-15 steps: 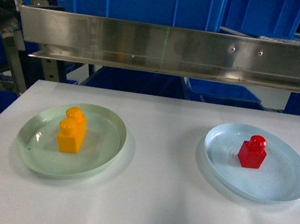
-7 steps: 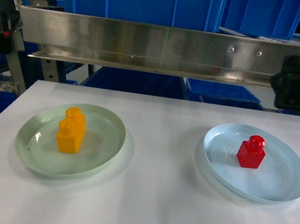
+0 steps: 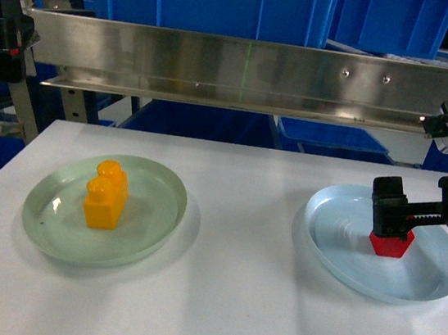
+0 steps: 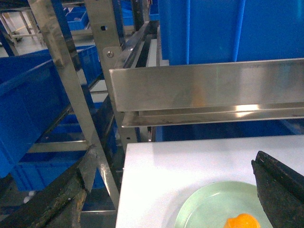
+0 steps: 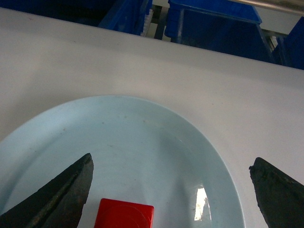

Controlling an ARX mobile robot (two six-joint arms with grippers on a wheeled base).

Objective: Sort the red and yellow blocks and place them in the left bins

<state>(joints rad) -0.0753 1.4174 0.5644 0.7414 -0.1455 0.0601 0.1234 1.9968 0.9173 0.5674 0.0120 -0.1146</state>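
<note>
Right end effector (image 3: 394, 215) — now over red block (image 3: 389, 243)

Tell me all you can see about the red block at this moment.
The red block is a small glossy plastic cube. It sits upright in the pale blue plate, right of the plate's middle in the head view. The open right gripper hangs just above it and hides its top; I cannot tell if they touch. In the right wrist view only one flat red face shows, between the two dark fingers.
</note>
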